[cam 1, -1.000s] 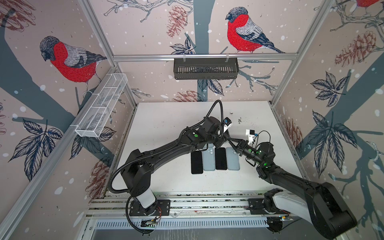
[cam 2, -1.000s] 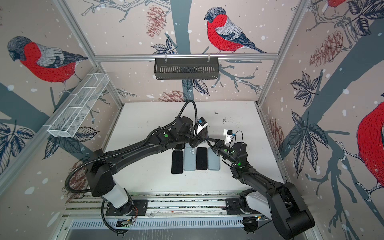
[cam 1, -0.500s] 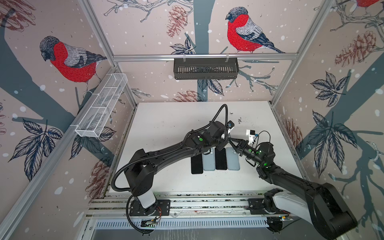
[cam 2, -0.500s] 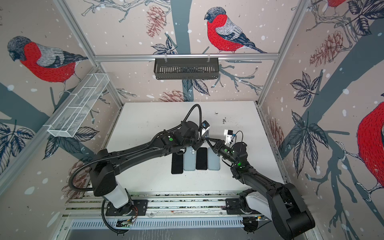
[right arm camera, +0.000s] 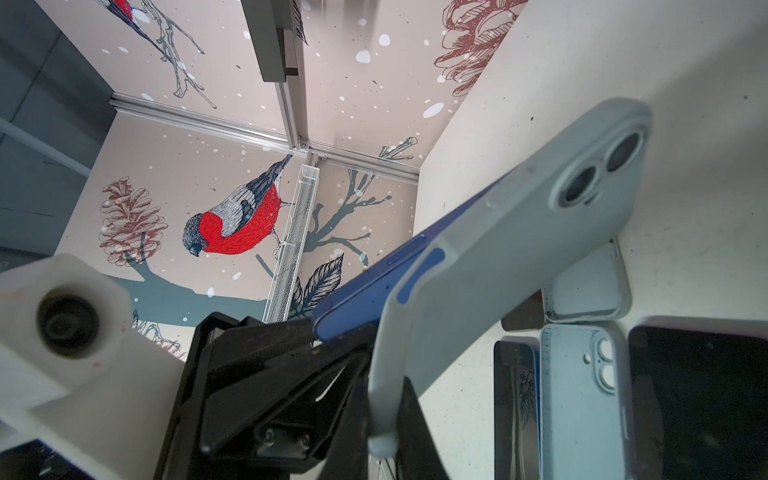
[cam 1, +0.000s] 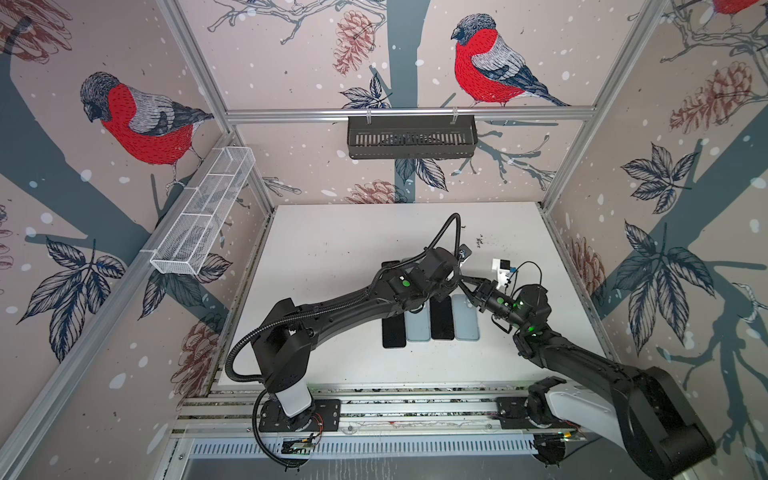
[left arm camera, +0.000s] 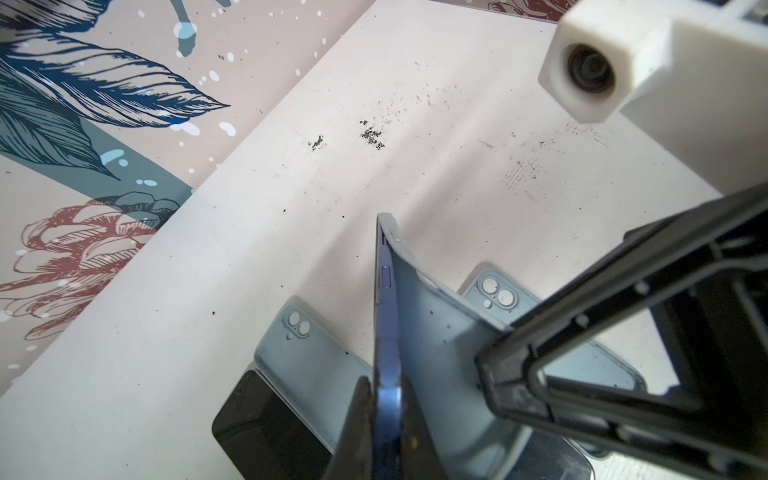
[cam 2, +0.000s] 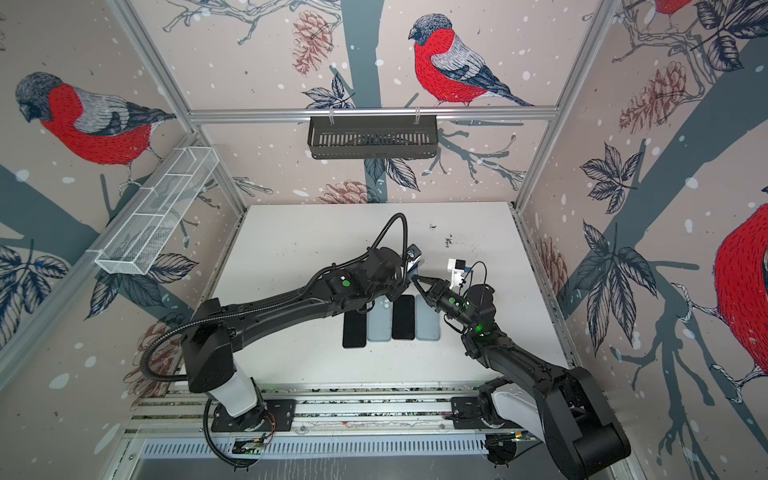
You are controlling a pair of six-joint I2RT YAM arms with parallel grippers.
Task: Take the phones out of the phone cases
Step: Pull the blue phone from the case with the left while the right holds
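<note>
White table below, we saw our left gripper squeezed tight on the blue phone, lifted well above a row of phones and cases, and our right gripper pinched on the pale case, peeled partly off it.

Both top views look steeply down from far and high above the front edge of the white table, and they share almost the whole scene. The left wrist camera looks from very near along the blue phone toward a wall. The right wrist camera looks from low, close to the pale case, and the two face each other, sharing phone and case.
</note>
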